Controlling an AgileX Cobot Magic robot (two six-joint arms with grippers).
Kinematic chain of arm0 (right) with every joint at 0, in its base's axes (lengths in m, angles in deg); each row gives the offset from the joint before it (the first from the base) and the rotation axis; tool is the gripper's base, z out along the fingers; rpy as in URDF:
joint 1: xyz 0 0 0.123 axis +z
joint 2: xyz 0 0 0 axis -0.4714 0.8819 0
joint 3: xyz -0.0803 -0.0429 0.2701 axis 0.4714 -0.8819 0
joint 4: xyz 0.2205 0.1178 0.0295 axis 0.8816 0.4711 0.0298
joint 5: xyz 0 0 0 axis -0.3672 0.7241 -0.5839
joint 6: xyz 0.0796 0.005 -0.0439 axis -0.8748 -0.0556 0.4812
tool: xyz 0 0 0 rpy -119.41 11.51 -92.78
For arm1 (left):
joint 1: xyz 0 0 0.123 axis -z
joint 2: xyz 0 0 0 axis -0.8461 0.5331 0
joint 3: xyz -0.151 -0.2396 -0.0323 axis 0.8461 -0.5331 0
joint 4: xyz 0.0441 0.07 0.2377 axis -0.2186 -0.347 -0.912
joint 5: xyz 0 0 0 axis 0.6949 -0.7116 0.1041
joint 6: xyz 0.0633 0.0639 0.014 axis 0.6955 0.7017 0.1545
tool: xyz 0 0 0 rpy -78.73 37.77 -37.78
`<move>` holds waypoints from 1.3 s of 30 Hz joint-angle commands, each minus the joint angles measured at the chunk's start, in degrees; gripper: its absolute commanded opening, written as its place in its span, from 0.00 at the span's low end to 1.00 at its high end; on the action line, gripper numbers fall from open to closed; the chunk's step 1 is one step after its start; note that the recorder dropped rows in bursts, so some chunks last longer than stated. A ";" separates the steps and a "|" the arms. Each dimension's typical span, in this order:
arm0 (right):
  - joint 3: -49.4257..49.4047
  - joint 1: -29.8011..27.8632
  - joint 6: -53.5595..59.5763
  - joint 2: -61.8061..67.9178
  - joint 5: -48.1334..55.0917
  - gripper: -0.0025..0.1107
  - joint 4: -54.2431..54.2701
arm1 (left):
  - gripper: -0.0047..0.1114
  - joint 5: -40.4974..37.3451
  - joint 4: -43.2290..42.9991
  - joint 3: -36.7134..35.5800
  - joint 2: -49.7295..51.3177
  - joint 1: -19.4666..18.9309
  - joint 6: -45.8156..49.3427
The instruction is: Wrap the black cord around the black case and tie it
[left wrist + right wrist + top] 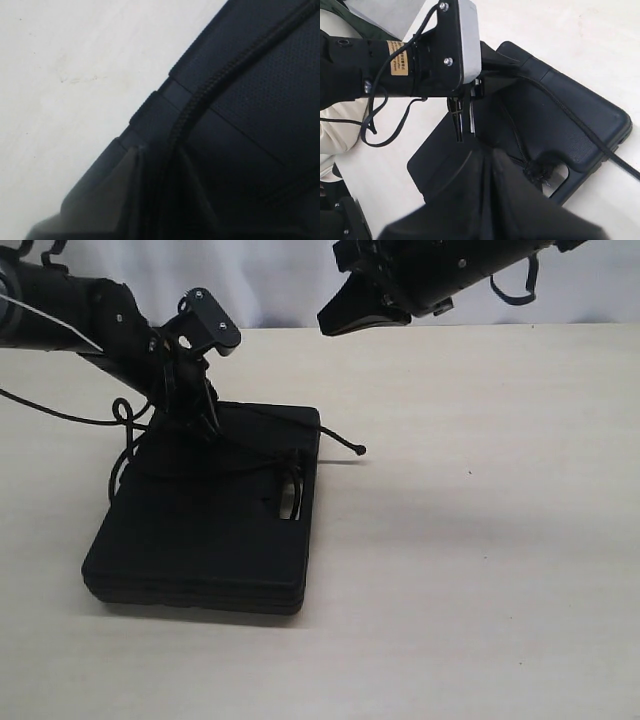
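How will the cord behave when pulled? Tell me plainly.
Probably grippy rather than slick: the cord shows a coarse braid. Likely floppy, since it drapes across the case and sags off its edge toward the table. Its knobbed tip might snag on the case's edge.

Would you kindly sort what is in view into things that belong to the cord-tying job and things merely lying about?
Job in hand: black case; black cord; left gripper, pinching the cord on the case; right gripper, raised and shut.
Merely there: the table; no stray items show.
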 commanded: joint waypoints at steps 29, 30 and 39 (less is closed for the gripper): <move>-18.06 11.06 -29.25 -0.15 -8.49 0.50 -32.01 | 0.04 -16.34 -2.24 2.52 -22.43 -10.03 -11.38; -18.41 12.04 -32.01 -0.15 -8.19 0.50 -34.43 | 0.04 -16.34 -2.24 2.52 -22.43 -10.15 -11.38; -22.79 17.25 -45.84 -0.01 -18.43 0.50 -38.17 | 0.04 -16.84 -2.24 2.52 -22.43 -10.14 -11.38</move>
